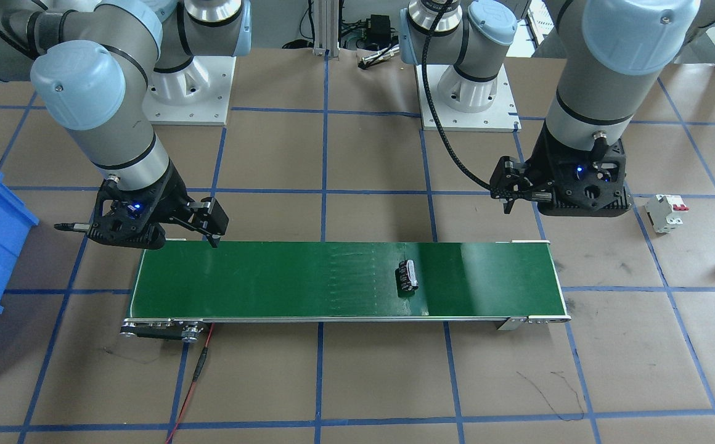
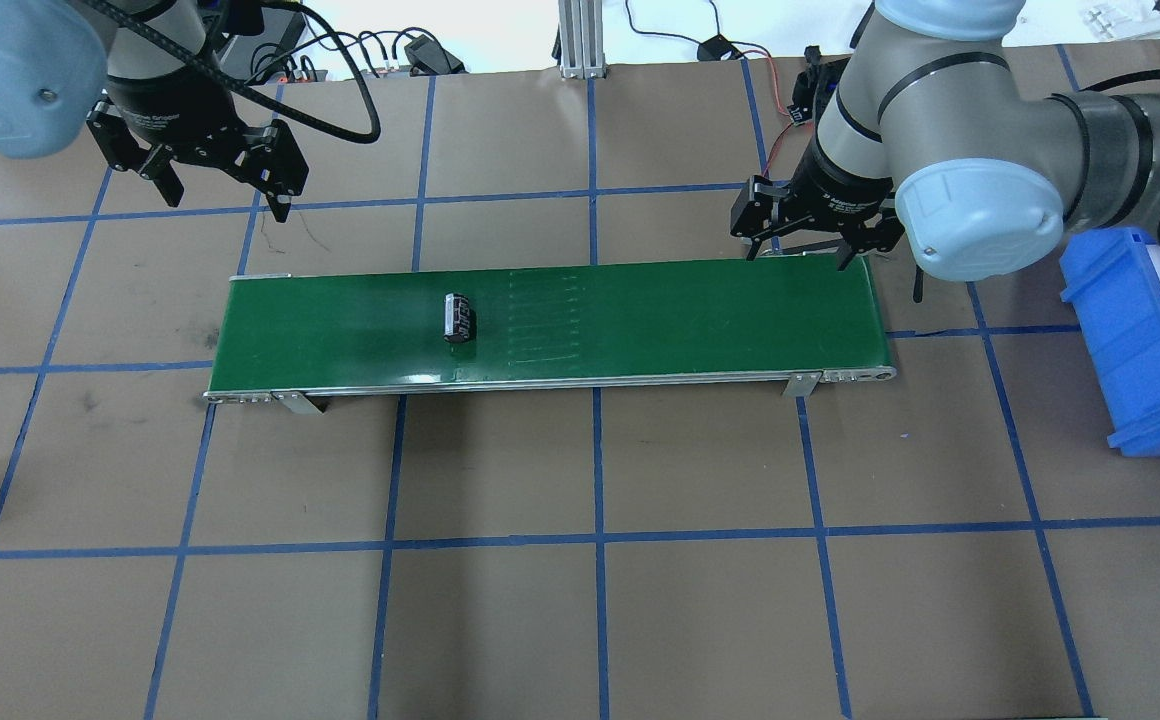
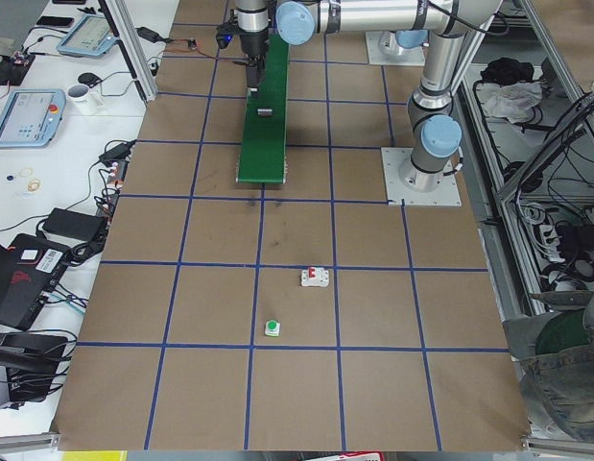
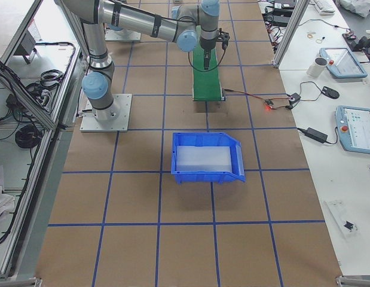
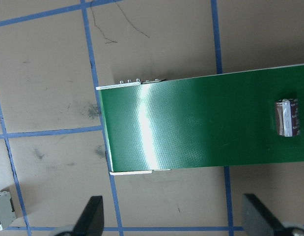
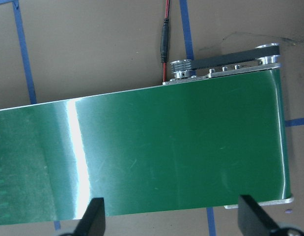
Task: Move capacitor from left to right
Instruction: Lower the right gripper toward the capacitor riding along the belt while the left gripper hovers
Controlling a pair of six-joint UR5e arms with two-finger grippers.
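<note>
Capacitor point(image 2: 458, 319) lies on its side on the green conveyor belt point(image 2: 660, 320), in the belt's left half, between its left end and its middle. Its long axis runs across the belt, from the robot's side toward the far edge; I read it the same way in the overhead and front views. The left wrist view gives me the closest look: pale markings along the dark body and a silvery end toward the belt's far edge. The right wrist view takes in only the belt's right end, with its pulley point(image 6: 181, 70) and a red cable point(image 6: 166, 9). From the side cameras the capacitor is a speck I cannot read. My left gripper point(image 2: 227, 198) hangs above the surface point(image 2: 700, 600) near the belt's left end, fingers spread wide with nothing between them. The right gripper point(image 2: 801, 236) hovers near the belt's right end, spread just as wide. Both are well apart from the capacitor
</note>
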